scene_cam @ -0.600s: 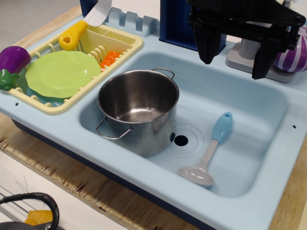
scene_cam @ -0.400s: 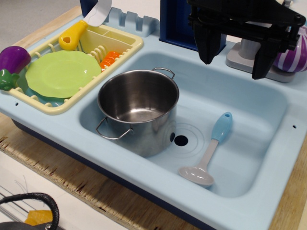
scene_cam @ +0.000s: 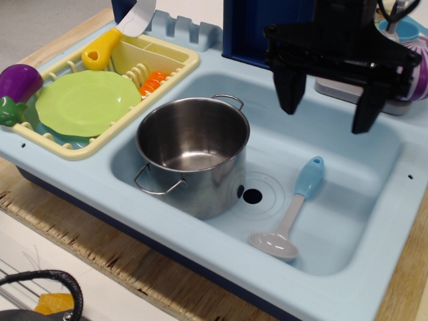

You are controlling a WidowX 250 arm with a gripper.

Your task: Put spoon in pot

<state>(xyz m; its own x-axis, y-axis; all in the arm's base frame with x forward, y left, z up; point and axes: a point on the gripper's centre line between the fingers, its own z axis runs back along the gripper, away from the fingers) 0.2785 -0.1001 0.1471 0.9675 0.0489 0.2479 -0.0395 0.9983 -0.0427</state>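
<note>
The spoon (scene_cam: pixel 291 209) lies on the sink floor right of the drain, light blue handle pointing to the back right and pale round bowl toward the front. The shiny steel pot (scene_cam: pixel 192 152) stands upright and empty in the left part of the sink, with wire loop handles at back and front. My black gripper (scene_cam: pixel 328 120) hangs open and empty above the back of the sink, over and a little behind the spoon's handle end.
The light blue sink (scene_cam: pixel 374 241) has a drain hole (scene_cam: pixel 252 196) between pot and spoon. A yellow dish rack (scene_cam: pixel 167 73) at left holds a green plate (scene_cam: pixel 87 102), an orange item and a yellow-handled white utensil (scene_cam: pixel 117 33). A purple eggplant (scene_cam: pixel 19 83) lies far left. A grey faucet base (scene_cam: pixel 348 87) stands behind the gripper.
The gripper has come down lower toward the sink, its fingers now nearer the spoon's handle. The spoon and pot have not moved.
</note>
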